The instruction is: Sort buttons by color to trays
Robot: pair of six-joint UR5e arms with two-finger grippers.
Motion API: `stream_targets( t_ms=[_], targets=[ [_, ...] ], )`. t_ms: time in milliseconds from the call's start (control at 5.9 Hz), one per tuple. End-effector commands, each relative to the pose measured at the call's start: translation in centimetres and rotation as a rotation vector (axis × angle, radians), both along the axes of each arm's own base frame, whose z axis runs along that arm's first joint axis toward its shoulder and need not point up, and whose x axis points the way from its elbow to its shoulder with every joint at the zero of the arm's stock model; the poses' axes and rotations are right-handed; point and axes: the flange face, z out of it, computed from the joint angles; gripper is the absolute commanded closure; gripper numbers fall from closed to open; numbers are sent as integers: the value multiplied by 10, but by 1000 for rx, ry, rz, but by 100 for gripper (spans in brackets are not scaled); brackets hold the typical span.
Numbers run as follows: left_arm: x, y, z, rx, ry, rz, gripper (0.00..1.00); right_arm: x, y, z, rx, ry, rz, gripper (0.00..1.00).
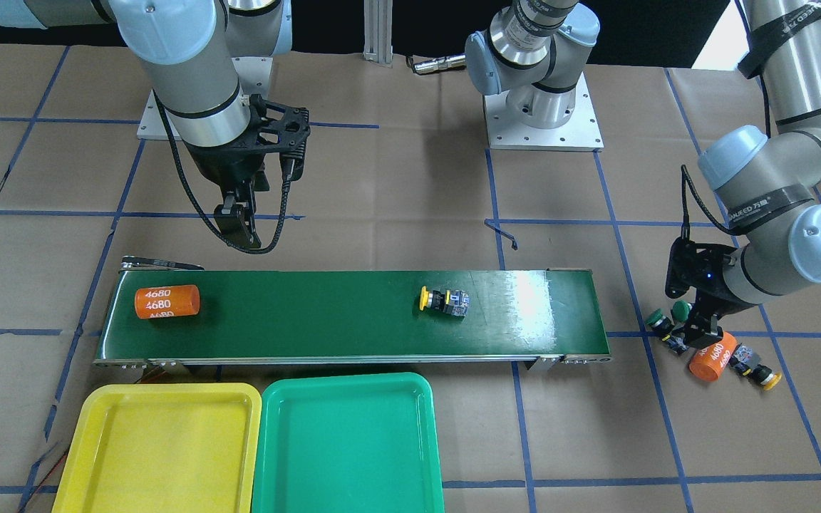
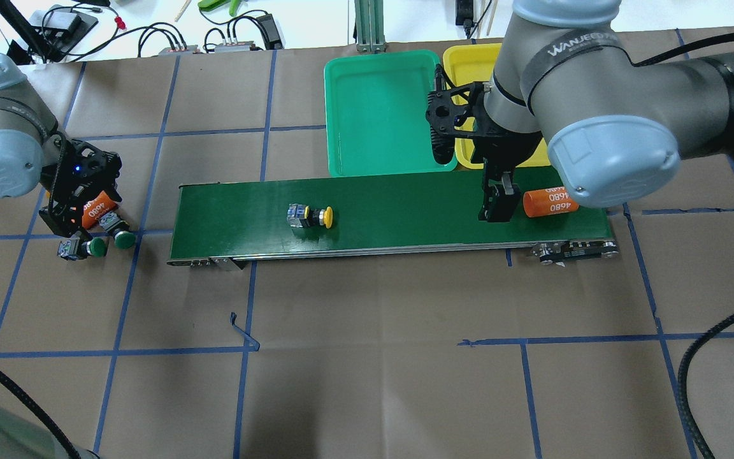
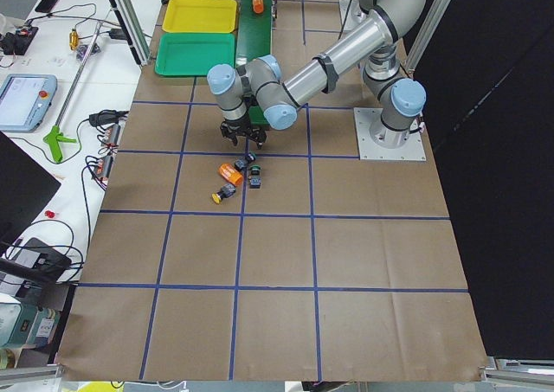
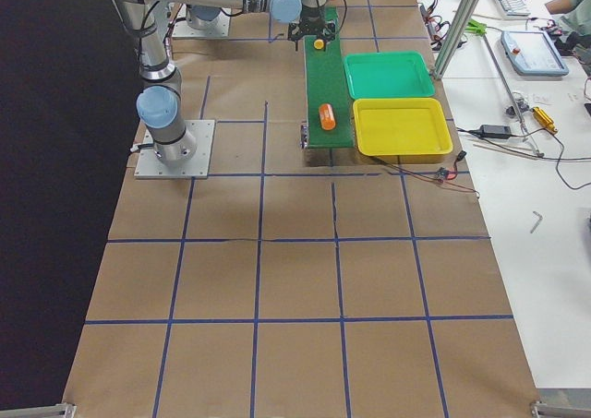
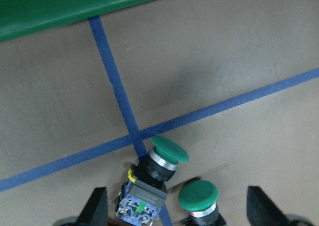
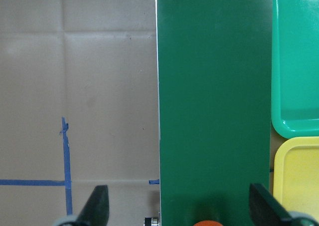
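Seemingly mid-pick, the left gripper point(image 5: 178, 211), wide and empty, hovers over a green button point(image 5: 198, 195), twin point(image 5: 169, 149) at eleven o'clock; next, descend and close.

Yellow tray point(image 1: 161, 456), green tray point(image 1: 346, 449) — dark green belt point(image 1: 311, 320), orange cylinder point(image 1: 167, 301)

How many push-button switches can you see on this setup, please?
4. One yellow-capped button lies on the conveyor belt; two green-capped buttons lie on the table beneath the left gripper; a second yellow-capped button lies beside the orange cylinder there. The gripper might hide more.
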Motion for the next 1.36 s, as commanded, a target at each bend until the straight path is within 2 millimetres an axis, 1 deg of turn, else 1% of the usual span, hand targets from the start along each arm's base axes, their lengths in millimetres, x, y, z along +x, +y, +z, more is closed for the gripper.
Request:
stream_targets(
  t_ms=[0,169,339,508,678,847,1017,1186],
  targets=[
    [5,-7,-30,4,23,-137,3,23,-7,-15,-23,-9,31,0],
    [18,-4,-38,11,33,-115,3,54,-10,-37,-30,-12,28,0],
    [18,-1,-56,13,68,-100,3,80,-14,-56,-49,-22,9,0],
    [17,0,-65,5,67,-96,14,101,-12,-73,-44,-25,3,0],
    [16,0,-66,-6,80,-91,28,113,-16,-88,-52,-29,12,0],
    [15,-2,-66,-16,83,-89,72,118,-20,-112,-26,-20,19,0],
    [17,-6,-52,-43,63,-83,99,117,-23,-129,-5,-2,22,0],
    [8,-9,-36,-56,42,-36,100,115,-21,-136,9,5,25,0]
  ],
)
